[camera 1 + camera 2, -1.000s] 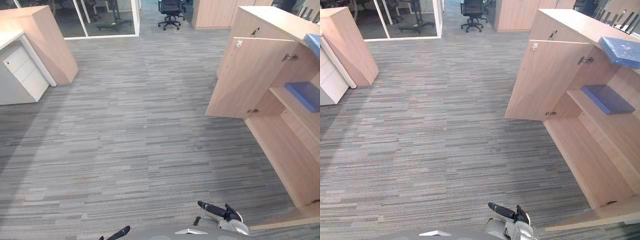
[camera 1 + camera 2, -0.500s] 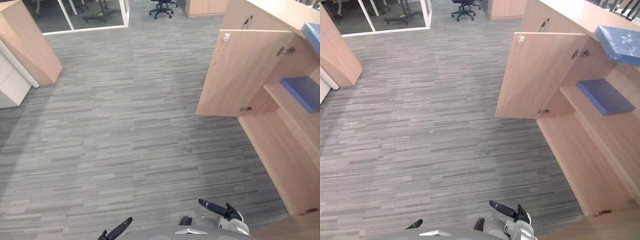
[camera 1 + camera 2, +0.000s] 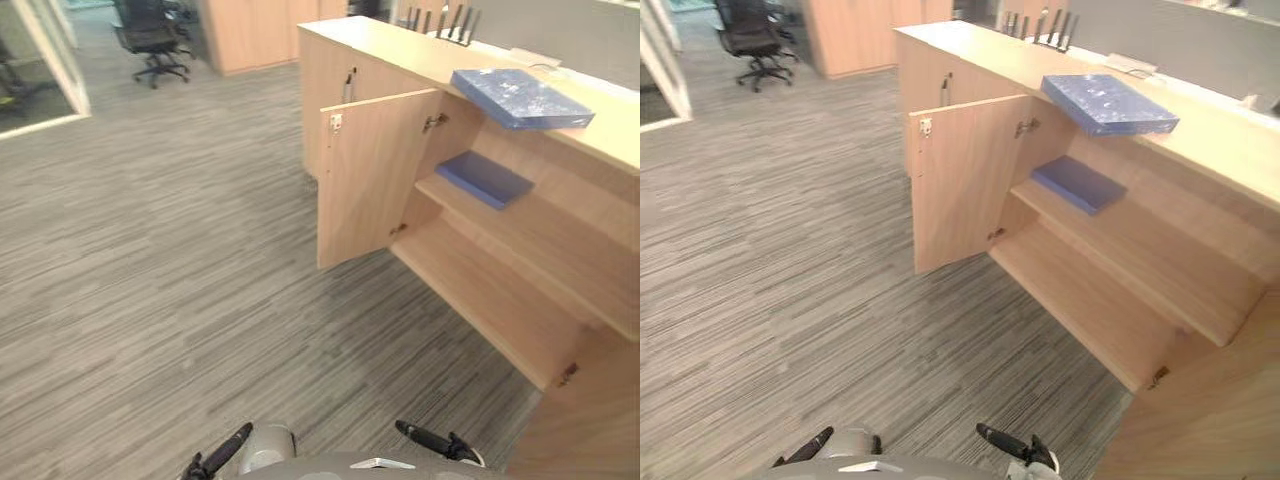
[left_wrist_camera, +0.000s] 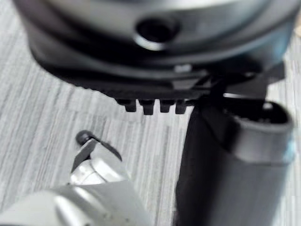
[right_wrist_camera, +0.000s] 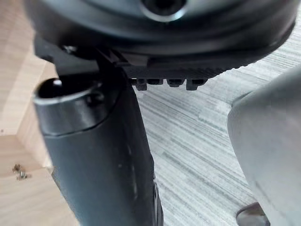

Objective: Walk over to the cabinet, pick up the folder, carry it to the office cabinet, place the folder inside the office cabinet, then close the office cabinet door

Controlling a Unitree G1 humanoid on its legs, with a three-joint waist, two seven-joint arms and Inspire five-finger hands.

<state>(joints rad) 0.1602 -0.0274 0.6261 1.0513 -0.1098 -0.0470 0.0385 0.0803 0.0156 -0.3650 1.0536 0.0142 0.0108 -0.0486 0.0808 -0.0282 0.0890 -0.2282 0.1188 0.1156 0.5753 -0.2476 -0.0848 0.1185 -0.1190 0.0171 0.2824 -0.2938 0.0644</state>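
Left hand (image 3: 226,454): you have it low at 7 o'clock in the head view, over the floor, with its dark fingers straight and slack and nothing in them
Right hand (image 3: 428,438): low at 5 o'clock, close to the cabinet's near corner; its fingers also lie straight and it holds nothing
Folder (image 3: 518,97): blue with pale mottling, lying flat on the worktop of the cabinet at 2 o'clock, one corner reaching just past the front edge; well apart from both of your hands
Office cabinet (image 3: 400,55): pale wood, running from 12 o'clock out to 3 o'clock, its inside open toward you
Door (image 3: 365,180): swung wide open at 1 o'clock, standing out from the cabinet front on its hinges
Shelf (image 3: 540,235): inside the open compartment, below the worktop
Second folder (image 3: 484,178): darker plain blue, lying flat on the shelf at its far end, just beside the open door and below the mottled one
Floor (image 3: 150,280): grey striped carpet between you and the cabinet
Office chair (image 3: 148,35): black, on castors, far off at 11 o'clock
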